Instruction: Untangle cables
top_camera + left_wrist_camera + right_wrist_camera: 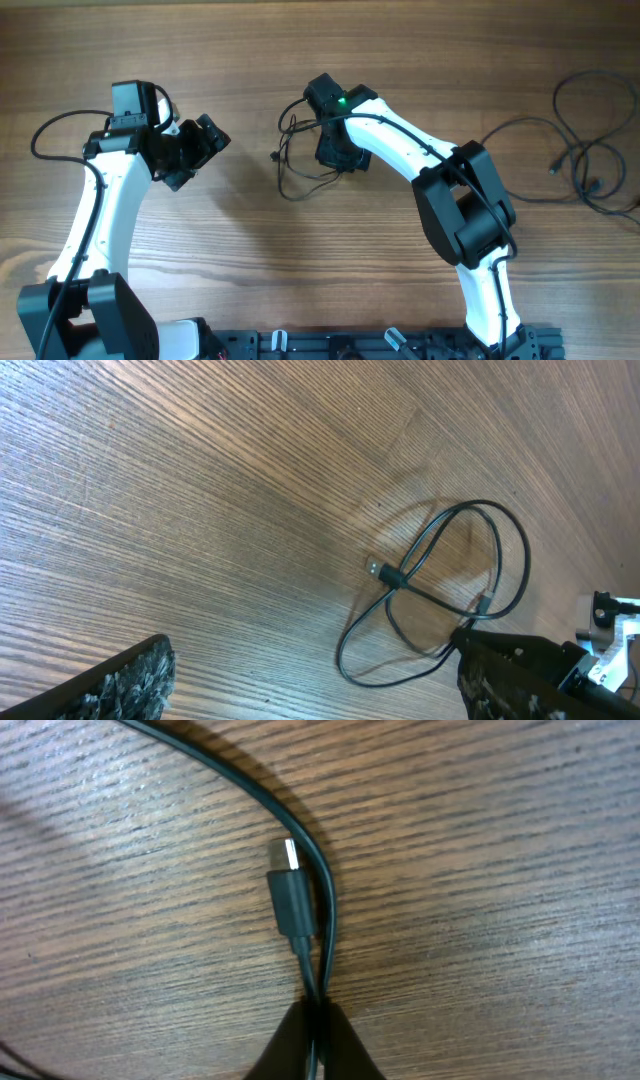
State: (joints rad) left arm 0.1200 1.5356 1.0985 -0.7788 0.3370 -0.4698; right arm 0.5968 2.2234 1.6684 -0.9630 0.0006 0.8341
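A thin black cable (290,195) lies in a small tangled loop at the table's middle. My right gripper (333,155) stands over that loop. In the right wrist view it (318,1025) is shut on two strands of the cable (325,920), pinched together just below a small dark plug (290,900) with a metal tip. The left wrist view shows the same loop (500,560) and a plug end (378,569) lying on the wood. To the left of the loop, my left gripper (205,160) hangs open, nothing between its fingers (120,685).
More thin black cables (583,150) sprawl in loose loops at the far right of the wooden table (250,60). The arm bases and a black rail (380,345) line the near edge.
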